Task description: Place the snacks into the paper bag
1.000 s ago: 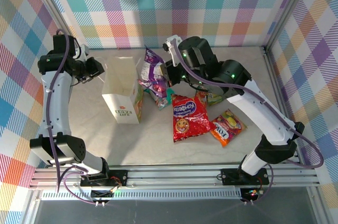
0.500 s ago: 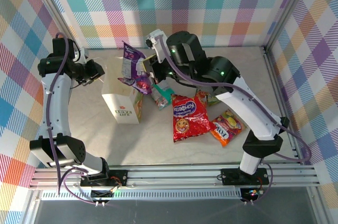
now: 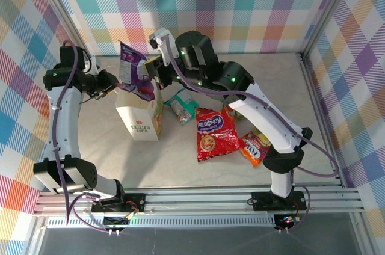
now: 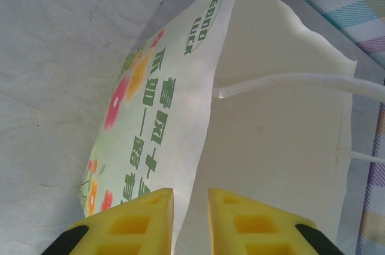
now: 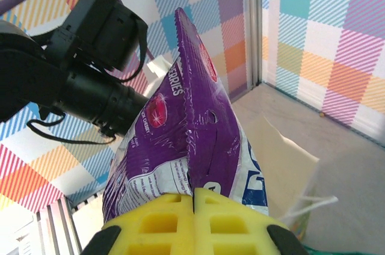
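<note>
The right gripper (image 5: 194, 198) has its jaws clenched tight on one edge of the purple packet (image 3: 135, 71), holding it above the open mouth of the paper bag (image 3: 139, 110), upper left in the top view. The left gripper (image 4: 191, 198) is empty by the bag's rim, with narrowly parted jaws. The red packet (image 3: 213, 133) and the orange packet (image 3: 255, 145) lie on the worktop (image 3: 180, 159), right of the bag.
</note>
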Robot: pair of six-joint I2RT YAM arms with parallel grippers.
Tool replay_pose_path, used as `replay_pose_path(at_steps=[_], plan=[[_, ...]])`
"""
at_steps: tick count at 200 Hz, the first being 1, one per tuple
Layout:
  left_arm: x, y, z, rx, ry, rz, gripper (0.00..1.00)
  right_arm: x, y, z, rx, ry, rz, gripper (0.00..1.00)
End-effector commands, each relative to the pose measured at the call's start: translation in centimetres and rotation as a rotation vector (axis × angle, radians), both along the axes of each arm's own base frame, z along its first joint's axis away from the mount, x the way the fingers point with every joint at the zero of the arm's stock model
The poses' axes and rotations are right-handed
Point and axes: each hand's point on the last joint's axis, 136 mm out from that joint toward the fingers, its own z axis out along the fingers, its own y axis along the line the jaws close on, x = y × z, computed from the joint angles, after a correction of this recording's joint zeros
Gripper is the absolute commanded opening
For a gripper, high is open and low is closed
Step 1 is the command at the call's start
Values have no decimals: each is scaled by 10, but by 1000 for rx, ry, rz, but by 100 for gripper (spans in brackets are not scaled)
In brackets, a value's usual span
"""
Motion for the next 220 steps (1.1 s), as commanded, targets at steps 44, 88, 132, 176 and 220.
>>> replay_pose_path(at_steps=[44, 88, 132, 176, 220], plan=[[-11, 3, 4, -22, -3, 19, 22, 5, 24, 32, 125, -105, 44, 0], [-21, 5, 7, -19, -2, 31, 22, 18, 34, 25, 144, -90, 50, 0], [-25, 5, 6, -14, 4, 32, 22, 35, 40, 13, 165, -33, 48, 0], [-26, 9, 2, -9, 21, 47, 22, 52, 45, -5, 151, 8, 40, 0], [-29, 14, 5, -10, 23, 67, 22, 69, 50, -25, 133, 54, 49, 0]])
